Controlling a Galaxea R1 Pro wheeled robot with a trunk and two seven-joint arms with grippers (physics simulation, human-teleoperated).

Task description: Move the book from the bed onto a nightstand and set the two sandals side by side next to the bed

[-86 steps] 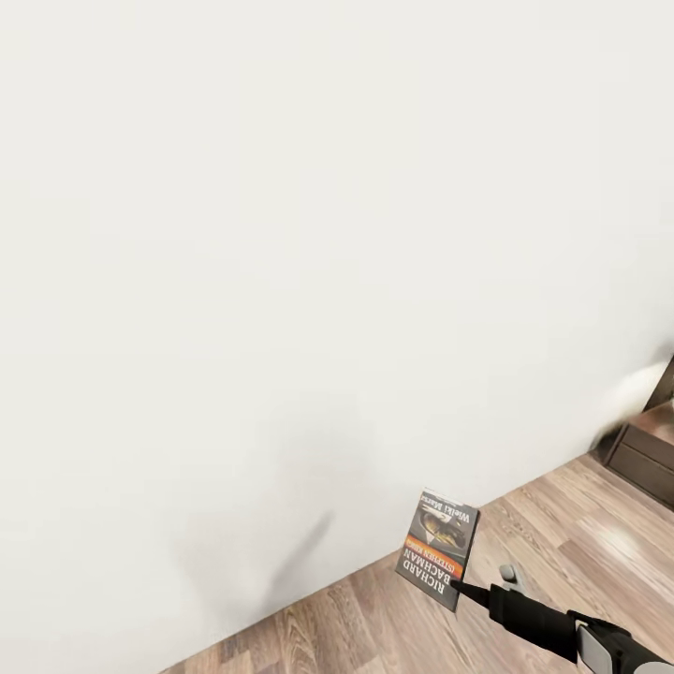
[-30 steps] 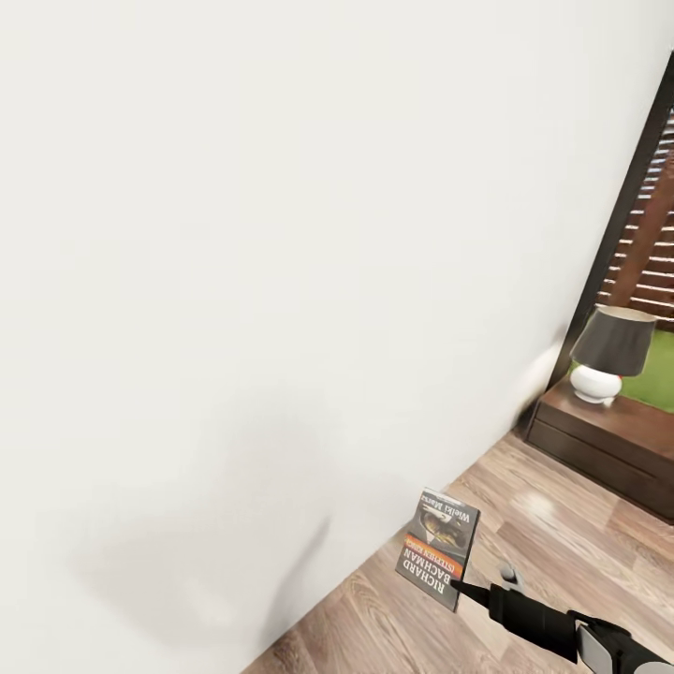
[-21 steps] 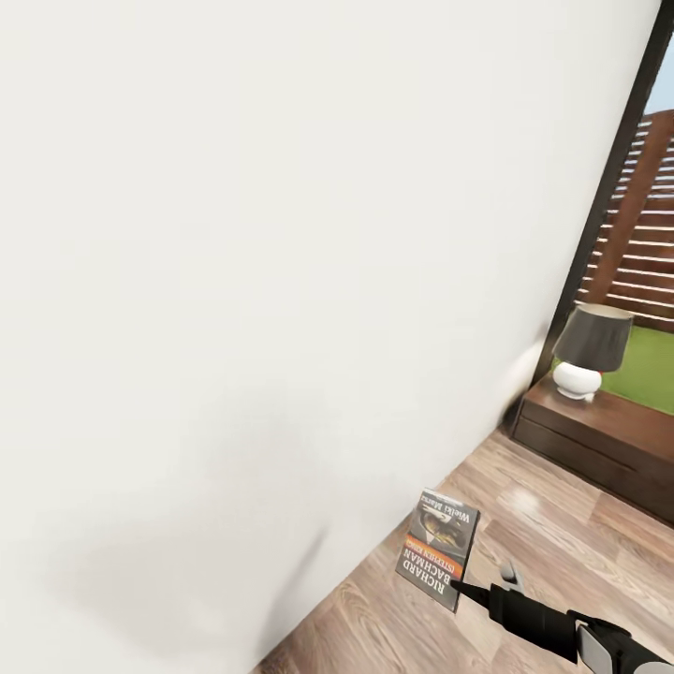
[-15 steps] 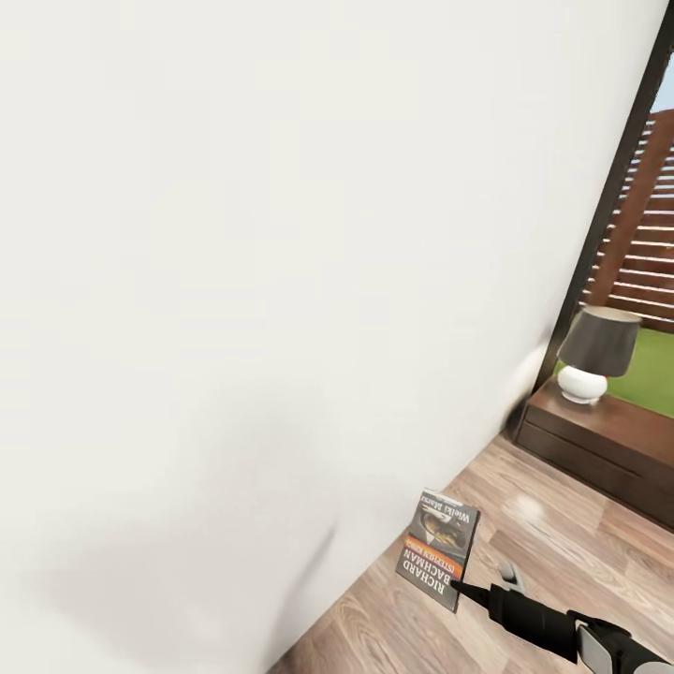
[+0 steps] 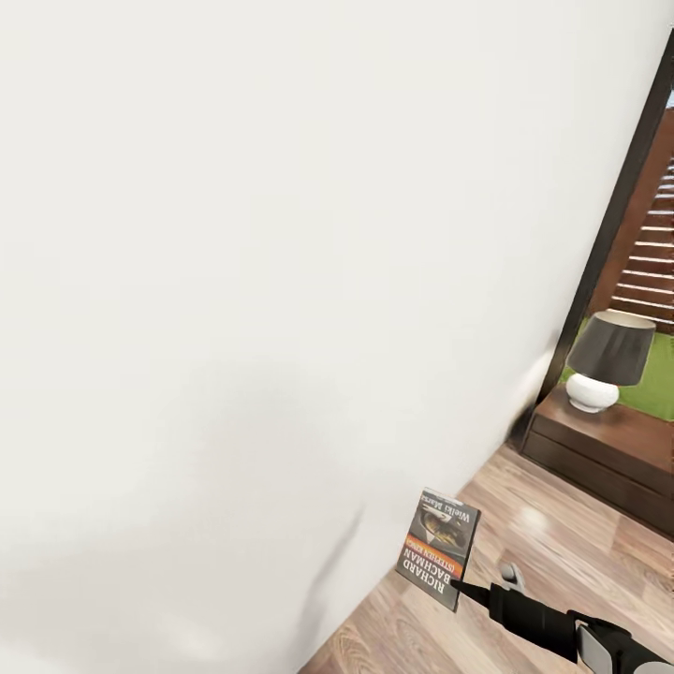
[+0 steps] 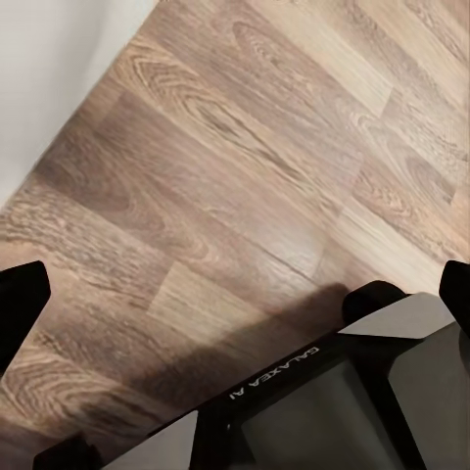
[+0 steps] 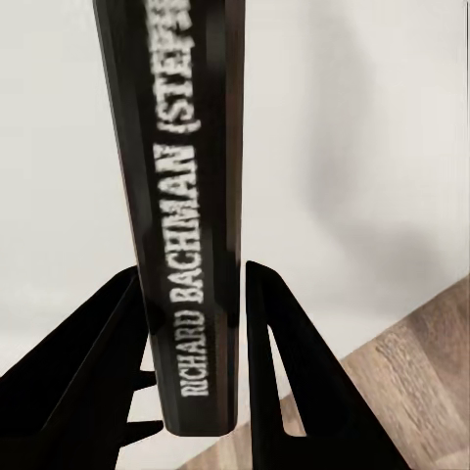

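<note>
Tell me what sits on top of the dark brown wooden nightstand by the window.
On the dark brown wooden nightstand stands a table lamp with a round white base and a dark grey shade. The top's right end runs out of frame, so anything there cannot be seen.

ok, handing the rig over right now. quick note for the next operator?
Right gripper: shut on the book, held upright over the wood floor beside the white wall.
Left gripper: open, holding nothing, pointing down at the floor.
Nightstand with a lamp on top stands ahead to the right, by the window.
Done: book is picked up.
Left: drive to the nightstand and set the book on its top, probably beside the lamp; then find both sandals and pair them next to the bed.
</note>
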